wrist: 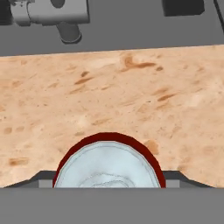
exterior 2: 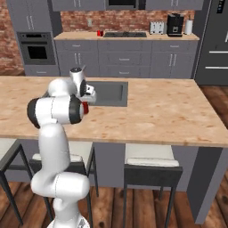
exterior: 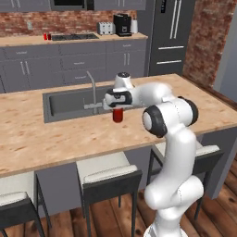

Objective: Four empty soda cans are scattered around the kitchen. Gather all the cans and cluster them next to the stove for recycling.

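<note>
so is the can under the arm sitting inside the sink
No, the soda can is upright over the wooden island counter, in front of the sink, not in the basin.

We are seeing the soda can (wrist: 108,162) being cut off at 6 o'clock, finger tips partly visible.

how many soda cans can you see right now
3. One soda can is held upright over the island counter by the gripper, beside the sink. Two small red cans stand left of the stove. Others may be hidden.
</note>
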You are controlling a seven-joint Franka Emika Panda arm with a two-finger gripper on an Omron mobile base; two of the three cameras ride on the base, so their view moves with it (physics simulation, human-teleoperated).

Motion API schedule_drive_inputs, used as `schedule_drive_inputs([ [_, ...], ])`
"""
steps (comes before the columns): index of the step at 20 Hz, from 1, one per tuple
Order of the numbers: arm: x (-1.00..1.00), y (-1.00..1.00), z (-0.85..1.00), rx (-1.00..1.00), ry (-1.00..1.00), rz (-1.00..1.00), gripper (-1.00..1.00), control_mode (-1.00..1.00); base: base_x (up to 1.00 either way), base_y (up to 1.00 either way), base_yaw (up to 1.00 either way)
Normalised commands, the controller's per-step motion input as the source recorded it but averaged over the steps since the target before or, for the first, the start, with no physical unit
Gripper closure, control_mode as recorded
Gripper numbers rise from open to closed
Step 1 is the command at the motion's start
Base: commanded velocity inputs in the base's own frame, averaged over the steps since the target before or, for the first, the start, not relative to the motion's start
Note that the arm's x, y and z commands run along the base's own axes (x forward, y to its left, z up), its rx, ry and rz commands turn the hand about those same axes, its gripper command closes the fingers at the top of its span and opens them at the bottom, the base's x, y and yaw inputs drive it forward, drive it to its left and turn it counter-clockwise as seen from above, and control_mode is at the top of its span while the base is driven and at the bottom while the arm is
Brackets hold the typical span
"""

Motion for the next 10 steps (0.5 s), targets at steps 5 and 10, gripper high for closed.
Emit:
schedule_drive_inputs([
  [5, -0.98, -0.50, 0.78, 0.00, -0.13, 0.05, 1.00, -1.00, 0.00, 0.00, 0.00],
  [10, -1.00, -0.55, 0.74, 0.00, -0.10, 0.05, 1.00, -1.00, 0.00, 0.00, 0.00],
])
